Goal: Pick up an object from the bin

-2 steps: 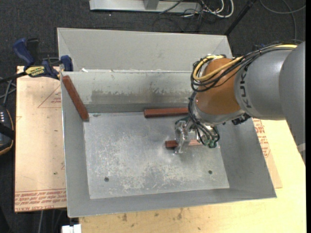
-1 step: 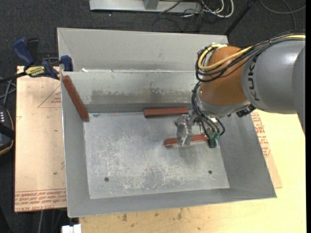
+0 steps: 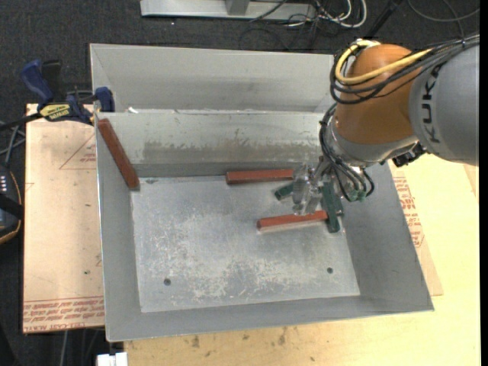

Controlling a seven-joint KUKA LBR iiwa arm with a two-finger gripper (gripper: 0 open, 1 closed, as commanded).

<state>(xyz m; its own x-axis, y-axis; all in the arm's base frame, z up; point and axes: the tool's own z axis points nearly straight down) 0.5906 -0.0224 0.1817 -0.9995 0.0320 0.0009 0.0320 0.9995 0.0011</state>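
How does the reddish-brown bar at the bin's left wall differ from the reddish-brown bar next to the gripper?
The left-wall bar runs diagonally up the bin's sloped side, while the gripper-side bar lies flat on the floor, almost crosswise. The left-wall bar looks longer than the gripper-side bar. The left-wall bar lies far from the gripper, whereas the gripper-side bar's right end reaches under it. Both are slim, straight and reddish-brown.

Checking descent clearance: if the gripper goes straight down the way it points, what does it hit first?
Most likely the red-brown bar right of the bin's centre: its right end lies just below the gripper, whose fingers are open. Depth is unclear, so it might miss and meet the bin floor.
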